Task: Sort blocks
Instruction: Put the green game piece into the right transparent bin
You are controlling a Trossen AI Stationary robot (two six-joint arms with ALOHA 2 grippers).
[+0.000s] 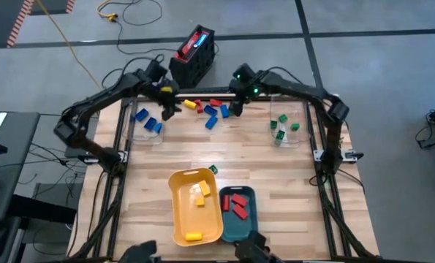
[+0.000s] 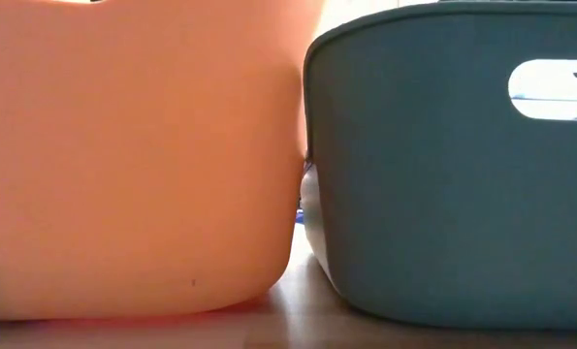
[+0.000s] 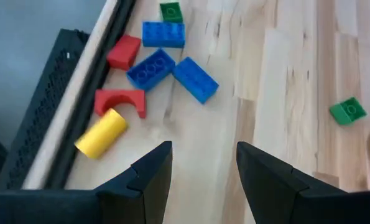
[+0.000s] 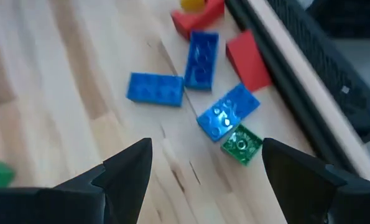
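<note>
Nearest you, the yellow tray point(image 1: 195, 207) sits at the front edge of the bench point(image 1: 290, 183) with yellow blocks point(image 1: 198, 193) in it. The teal tray point(image 1: 237, 213) touches its right side and carries red blocks point(image 1: 237, 201). One small green block point(image 1: 213, 169) lies loose just behind the yellow tray.

Farther back, the unsorted cluster point(image 1: 208, 111) of red, yellow and blue blocks sits well beyond the yellow tray, against the back rail. Blue blocks point(image 1: 148, 121) lie behind and left of the yellow tray in what looks like a clear container; you can faintly make out its walls. Green blocks point(image 1: 283, 126) lie behind and right of the teal tray.

Both arms reach over the far cluster. Left pincer point(image 3: 200, 168): released, jaws apart, nothing between them, hovering short of a yellow cylinder point(image 3: 102, 133) and a red arch point(image 3: 120, 101). Right pincer point(image 4: 203, 171): jaws spread wide, empty, above a blue brick point(image 4: 228, 118) with a green square block point(image 4: 241, 144) touching it.

Handling, by judgement: the blocks are light, rigid, hard plastic, and smooth, so likely to skid or pivot if nudged off-centre. Take a brick across its short flat sides, not over the studs. The cylinder may roll; pinch it across its round body. The touching blue and green pair will need a clean approach, or you will drag both.
</note>
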